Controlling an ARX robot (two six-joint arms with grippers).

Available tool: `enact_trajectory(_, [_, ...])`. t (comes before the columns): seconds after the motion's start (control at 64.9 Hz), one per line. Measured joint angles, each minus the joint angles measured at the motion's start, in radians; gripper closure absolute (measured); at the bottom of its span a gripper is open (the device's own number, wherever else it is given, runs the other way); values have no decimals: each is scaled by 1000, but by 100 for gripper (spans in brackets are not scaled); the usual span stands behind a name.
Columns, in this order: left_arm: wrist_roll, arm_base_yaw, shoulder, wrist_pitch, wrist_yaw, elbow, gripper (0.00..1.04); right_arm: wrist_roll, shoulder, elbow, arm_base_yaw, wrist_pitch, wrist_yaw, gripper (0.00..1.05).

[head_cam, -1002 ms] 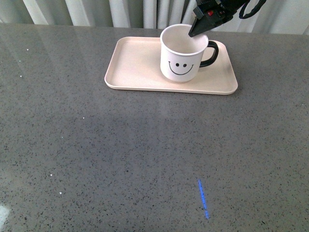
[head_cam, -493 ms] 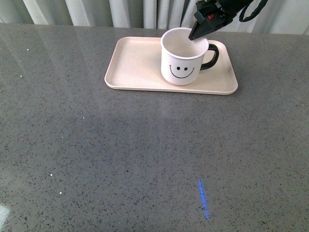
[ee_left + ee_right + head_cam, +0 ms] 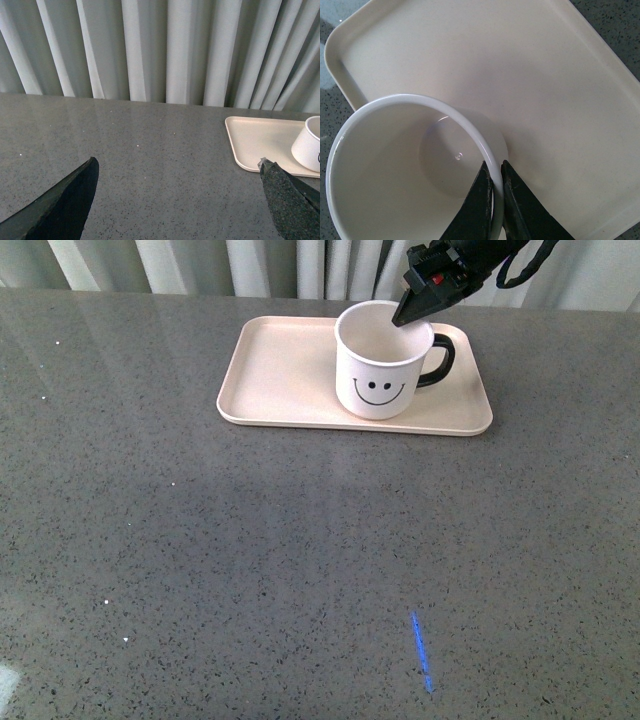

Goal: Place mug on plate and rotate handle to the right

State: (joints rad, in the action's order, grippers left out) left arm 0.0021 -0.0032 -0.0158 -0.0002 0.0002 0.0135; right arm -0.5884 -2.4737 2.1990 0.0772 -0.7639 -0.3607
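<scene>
The white mug (image 3: 380, 365) with a black smiley face stands on the right half of the pale pink plate (image 3: 280, 370). Its black handle (image 3: 440, 352) points right. My right gripper (image 3: 403, 316) comes down from the back right and is shut on the mug's far rim. In the right wrist view its two black jaws pinch the mug's wall (image 3: 395, 170), one inside and one outside, over the plate (image 3: 545, 75). My left gripper (image 3: 177, 167) is open and empty over bare table, left of the plate (image 3: 255, 142) and mug (image 3: 307, 150).
The grey speckled table (image 3: 250, 560) fills the front view. Pale curtains (image 3: 165, 50) hang behind its far edge. A short blue mark (image 3: 421, 650) lies on the table near the front.
The mug has shifted slightly right and toward the front on the plate with my right gripper holding its rim. The handle still points right.
</scene>
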Motion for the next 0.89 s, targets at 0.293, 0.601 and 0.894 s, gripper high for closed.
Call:
enact_trajectory(0.293, [0, 0, 0, 0, 0, 0, 9, -5, 0, -4, 0, 5, 4, 103])
enact_trajectory(0.601, [0, 0, 0, 0, 0, 0, 9, -15, 0, -6, -5, 13, 14, 56])
enact_trajectory(0.894, [0, 0, 0, 0, 0, 0, 9, -35, 0, -3, -10, 45, 18, 11])
